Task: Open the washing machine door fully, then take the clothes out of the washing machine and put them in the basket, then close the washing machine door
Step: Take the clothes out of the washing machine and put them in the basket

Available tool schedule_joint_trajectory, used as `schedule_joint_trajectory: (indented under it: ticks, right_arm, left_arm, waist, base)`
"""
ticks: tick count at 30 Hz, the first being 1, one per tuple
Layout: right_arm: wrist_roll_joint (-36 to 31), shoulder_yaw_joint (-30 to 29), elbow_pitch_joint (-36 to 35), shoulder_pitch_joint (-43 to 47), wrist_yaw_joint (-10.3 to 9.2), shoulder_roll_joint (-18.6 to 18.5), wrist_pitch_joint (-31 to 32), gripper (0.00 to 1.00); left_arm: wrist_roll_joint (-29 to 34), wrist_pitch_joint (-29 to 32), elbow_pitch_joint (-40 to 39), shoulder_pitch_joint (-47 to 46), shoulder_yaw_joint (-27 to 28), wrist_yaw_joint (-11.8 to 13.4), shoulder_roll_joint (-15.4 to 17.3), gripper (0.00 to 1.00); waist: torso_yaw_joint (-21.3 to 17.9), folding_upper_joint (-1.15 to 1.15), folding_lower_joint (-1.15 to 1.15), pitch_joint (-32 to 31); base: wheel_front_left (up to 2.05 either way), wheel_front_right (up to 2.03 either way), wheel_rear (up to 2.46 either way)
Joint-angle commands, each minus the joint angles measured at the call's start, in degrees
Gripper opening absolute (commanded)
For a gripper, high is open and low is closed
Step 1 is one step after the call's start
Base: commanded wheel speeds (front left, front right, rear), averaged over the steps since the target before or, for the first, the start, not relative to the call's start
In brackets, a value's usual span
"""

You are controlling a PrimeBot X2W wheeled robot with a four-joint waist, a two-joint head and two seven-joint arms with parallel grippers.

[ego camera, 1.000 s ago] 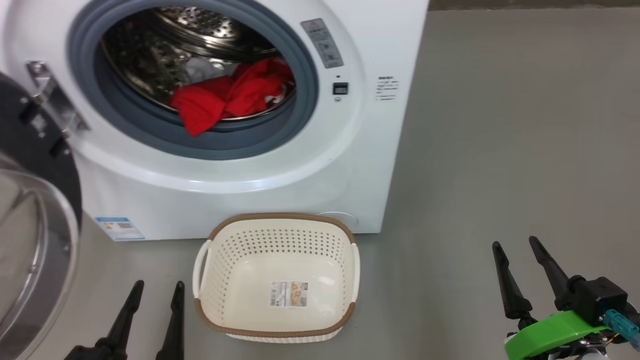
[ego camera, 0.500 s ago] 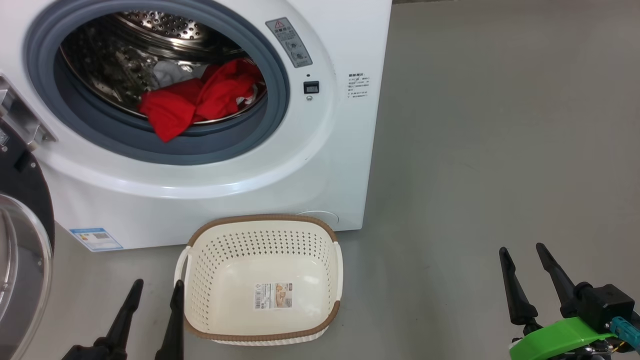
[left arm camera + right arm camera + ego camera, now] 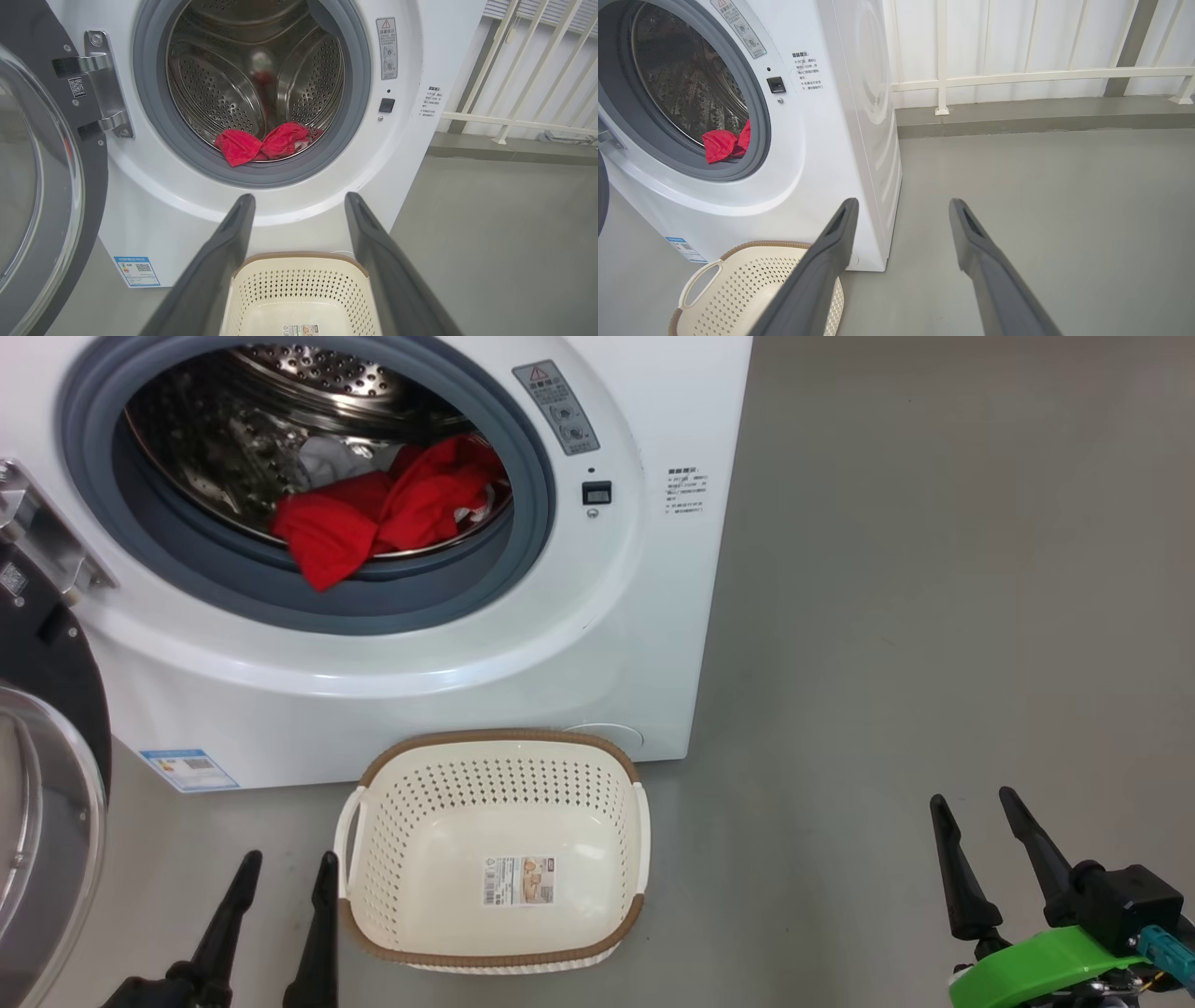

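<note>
The left gripper (image 3: 300,198) is holding its long dark fingers (image 3: 224,261) wide apart near a cream perforated plastic basket (image 3: 299,284) before the large white front-loading washing machine (image 3: 154,224), whose black-ringed glass door (image 3: 93,186) is standing open while bright red clothes (image 3: 261,144) are lying in its perforated steel drum (image 3: 210,88).

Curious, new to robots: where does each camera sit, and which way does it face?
Head view: on the head, looking down at washing machine and basket; left gripper, right gripper at bottom corners.
Left wrist view: left wrist, facing the clothes between its fingers.
Right wrist view: right wrist, facing machine corner and railing, its fingers below.
Shared: clothes and basket.
</note>
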Motion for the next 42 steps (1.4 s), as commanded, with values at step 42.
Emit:
schedule_joint_trajectory:
  ticks: [42]
  right_arm:
    - [-0.42, 3.37, -2.01, -6.17, 0.36, -0.04, -0.52, 1.0]
  left_arm:
    - [0.13, -0.29, 8.25, -17.32, -1.96, -0.32, 2.04, 1.0]
  waist:
    - [-1.75, 0.0, 0.0, 10.16]
  base:
    - [0.4, -0.4, 0.0]
